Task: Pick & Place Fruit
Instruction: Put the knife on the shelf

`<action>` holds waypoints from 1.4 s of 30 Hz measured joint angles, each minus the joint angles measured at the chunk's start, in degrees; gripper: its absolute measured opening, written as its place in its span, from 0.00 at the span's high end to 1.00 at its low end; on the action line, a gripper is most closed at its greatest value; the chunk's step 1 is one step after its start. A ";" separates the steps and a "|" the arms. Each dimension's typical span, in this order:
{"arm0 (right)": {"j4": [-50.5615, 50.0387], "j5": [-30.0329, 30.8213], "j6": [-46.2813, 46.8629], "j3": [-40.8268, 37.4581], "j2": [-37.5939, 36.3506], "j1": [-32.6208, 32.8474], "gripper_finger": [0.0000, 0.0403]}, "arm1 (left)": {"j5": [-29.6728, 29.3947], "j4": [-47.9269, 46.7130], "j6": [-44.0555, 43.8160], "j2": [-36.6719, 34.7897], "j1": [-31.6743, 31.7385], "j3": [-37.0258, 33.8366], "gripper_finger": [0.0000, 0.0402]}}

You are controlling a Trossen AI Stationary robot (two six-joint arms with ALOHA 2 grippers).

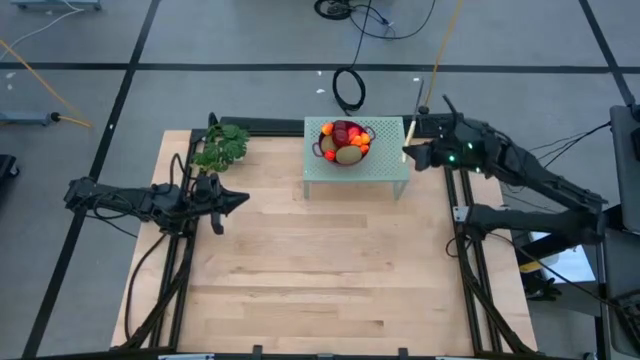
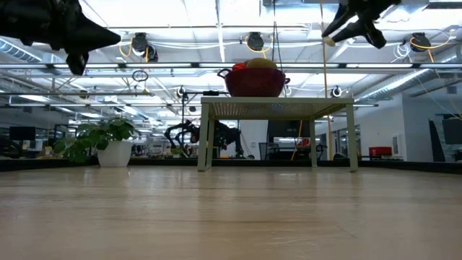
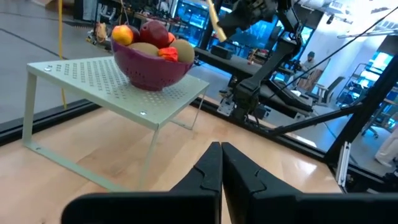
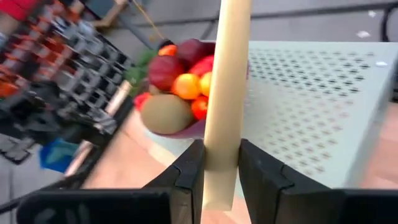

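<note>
Nearby, leafy sprig [image 1: 222, 146] left of rack [image 1: 385, 164], knife [image 4: 224, 93] clamped beside bowl [image 1: 345, 156]

Fruit [image 1: 346, 141] in a bowl [image 1: 345, 155] on a small stand [image 1: 385, 166] at the counter's [image 1: 320, 270] far edge, leafy sprig [image 1: 222, 146] to its left, knife [image 1: 410, 134] held just right of the stand

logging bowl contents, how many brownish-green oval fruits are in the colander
2 visible: one brownish-green oval at the colander front, another toward the left arm's side. More may be hidden underneath.
</note>
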 joint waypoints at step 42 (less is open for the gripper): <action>-24.36 -18.86 8.78 15.34 32.88 -7.80 0.82 | -1.55 0.70 3.86 0.02 0.00 0.00 0.95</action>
